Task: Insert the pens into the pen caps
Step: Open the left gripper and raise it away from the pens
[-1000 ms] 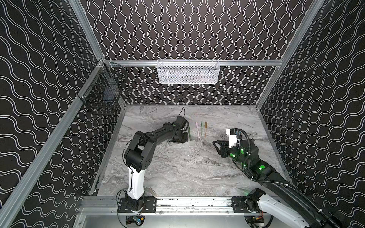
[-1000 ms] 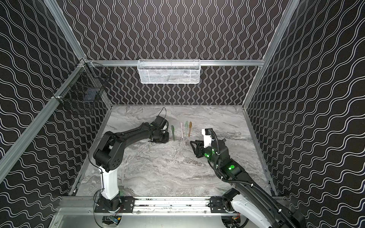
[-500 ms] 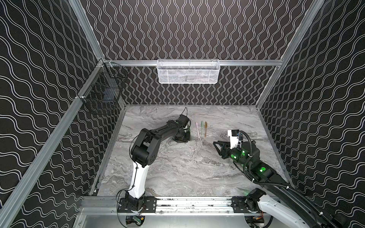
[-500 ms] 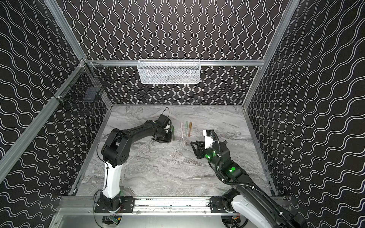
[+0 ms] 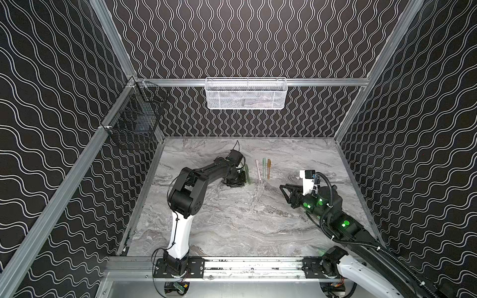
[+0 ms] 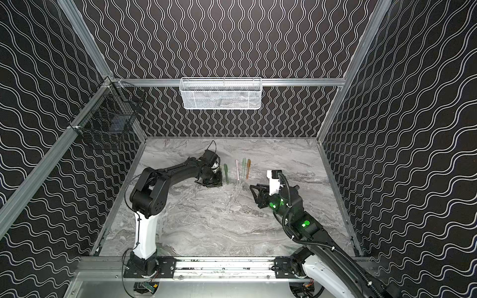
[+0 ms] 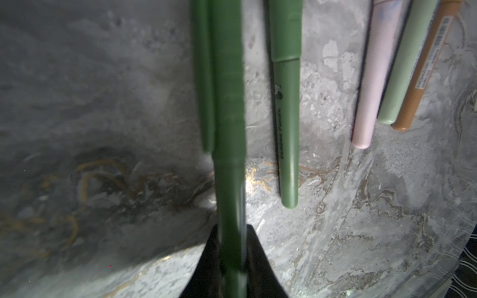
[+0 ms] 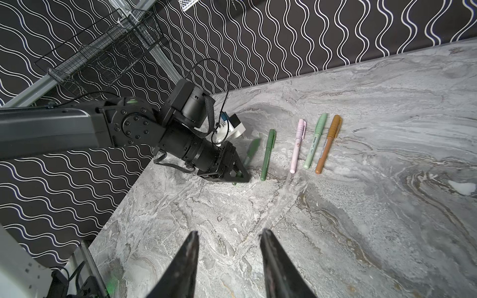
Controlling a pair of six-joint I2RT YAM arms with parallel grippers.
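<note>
Status: the left gripper point(image 7: 231, 232) has its jaws narrow on either side of a dark green pen point(image 7: 228, 103), taken near one end. With the blur, it can't be told whether they pinch it or have slack. The pen looks capped, though that is blurry too. It sits just beside the other dark green pen point(image 8: 267, 154), at the left end of a row on the table point(image 8: 361, 219). Next in the row come the pink pen point(image 8: 296, 147), pale green pen point(image 8: 315, 140) and orange-brown pen point(image 8: 326, 144). All four lie flat with caps on. The right gripper point(image 8: 229, 232) is partly spread and empty, hovering near the row's right end and touching nothing.

The step in hand looks like laying the last pen into the row.
- Get the barrel flat on the table before letting go. In the right wrist view its free end leans toward the neighbour, and touchdown can't be told.
- Square it parallel and leave a gap.
- Open only enough to free it.
- Back off along the pen's axis, not sideways, or a finger drags it.
- The barrel is round and may roll into the neighbour.
- The right arm is best kept out.
</note>
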